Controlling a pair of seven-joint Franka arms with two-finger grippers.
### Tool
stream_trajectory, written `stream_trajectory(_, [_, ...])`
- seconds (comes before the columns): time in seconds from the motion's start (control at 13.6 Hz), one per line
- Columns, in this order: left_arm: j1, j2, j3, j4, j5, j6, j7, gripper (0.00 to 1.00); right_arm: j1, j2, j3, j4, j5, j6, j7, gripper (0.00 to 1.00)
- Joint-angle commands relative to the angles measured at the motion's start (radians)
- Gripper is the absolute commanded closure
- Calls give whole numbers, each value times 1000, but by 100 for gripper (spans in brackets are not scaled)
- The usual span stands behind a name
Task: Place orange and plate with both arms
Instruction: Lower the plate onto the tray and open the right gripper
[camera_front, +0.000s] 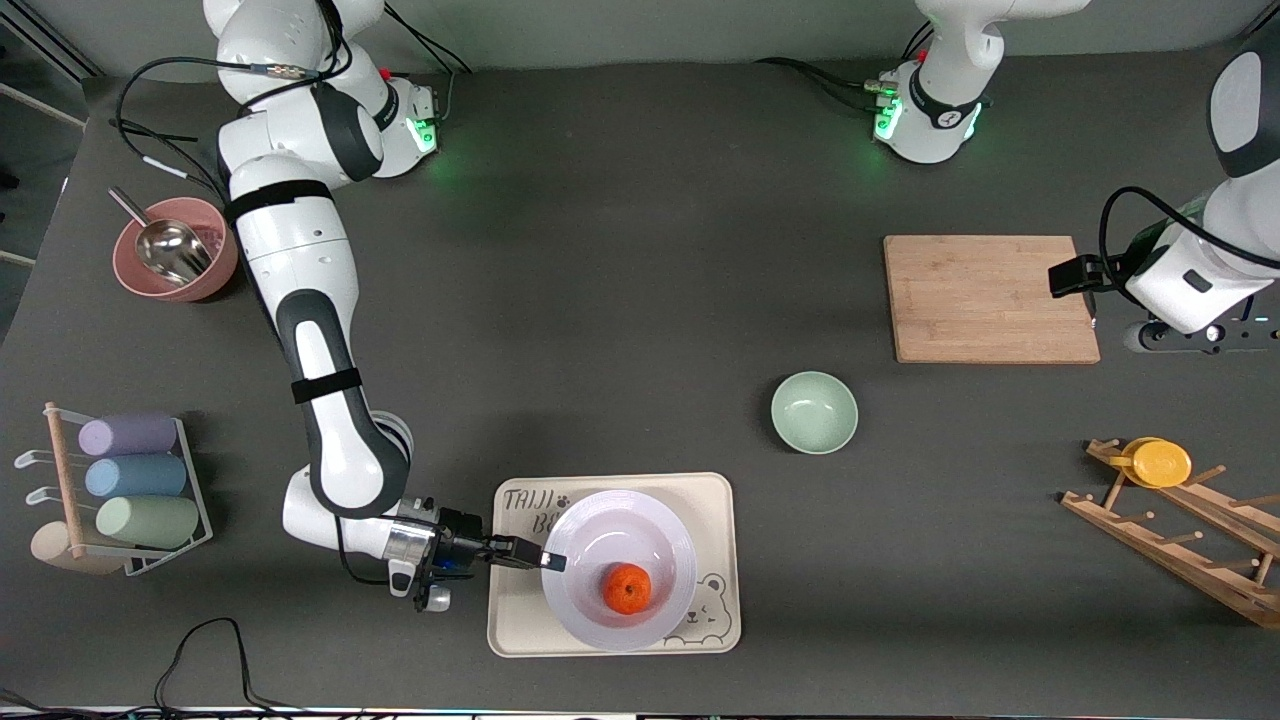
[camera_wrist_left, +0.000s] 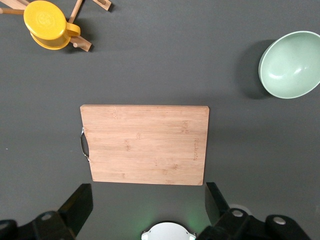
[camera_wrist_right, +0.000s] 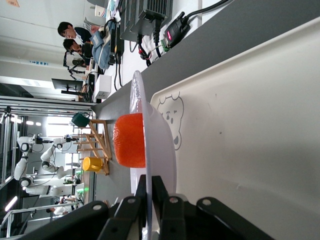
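Observation:
The white plate (camera_front: 620, 545) is held above the cream bear-printed tray (camera_front: 715, 500) near the front camera, with the orange (camera_front: 627, 588) in its well. My right gripper (camera_front: 545, 560) is shut on the plate's rim at the edge toward the right arm's end. In the right wrist view both fingers (camera_wrist_right: 141, 192) pinch the thin rim of the plate (camera_wrist_right: 162, 150), with the orange (camera_wrist_right: 130, 140) just past them and the tray (camera_wrist_right: 250, 125) beneath. My left gripper (camera_front: 1200, 337) hangs open and holds nothing, high beside the wooden cutting board (camera_front: 990, 298). Its fingers (camera_wrist_left: 80, 205) frame table and a white arm base.
A pale green bowl (camera_front: 814, 411) stands between tray and cutting board. A wooden rack with a yellow cup (camera_front: 1160, 462) sits toward the left arm's end. A pink bowl with a metal scoop (camera_front: 175, 250) and a rack of pastel cups (camera_front: 130, 480) stand toward the right arm's end.

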Motion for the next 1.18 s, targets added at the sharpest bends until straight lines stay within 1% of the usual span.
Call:
stream_trajectory(0.0, [-13, 0, 7, 0, 11, 7, -6, 0, -8, 36, 13, 50, -11, 7, -44, 100])
stream_trajectory(0.37, [-13, 0, 7, 0, 11, 9, -8, 0, -6, 43, 11, 50, -11, 7, -59, 100])
stream_trajectory(0.52, [-13, 2, 7, 0, 11, 9, -8, 0, -3, 48, 11, 48, -12, 7, -128, 100])
stream_trajectory(0.66, [-13, 2, 7, 0, 11, 9, -6, 0, 3, 51, 7, 47, -23, 35, -197, 100])
stream_trajectory(0.74, [-12, 5, 7, 1, 11, 9, -6, 0, 5, 50, 5, 47, -40, 41, -200, 98])
stream_trajectory(0.81, [-12, 5, 7, 1, 11, 9, -6, 0, 6, 50, 5, 47, -78, 44, -202, 58])
stream_trajectory(0.88, [-12, 5, 7, 1, 11, 9, -6, 0, 5, 47, 5, 48, -112, 56, -208, 5])
stream_trajectory(0.96, [-12, 5, 7, 3, 11, 9, -6, 0, 5, 43, 5, 48, -123, 64, -204, 0])
stream_trajectory(1.03, [-10, 5, 7, 3, 11, 9, -6, 0, 6, 42, 3, 48, -129, 64, -204, 0])
stream_trajectory(1.11, [-9, 5, 7, 3, 11, 9, -6, 0, 9, 40, 0, 48, -178, 66, -201, 0])
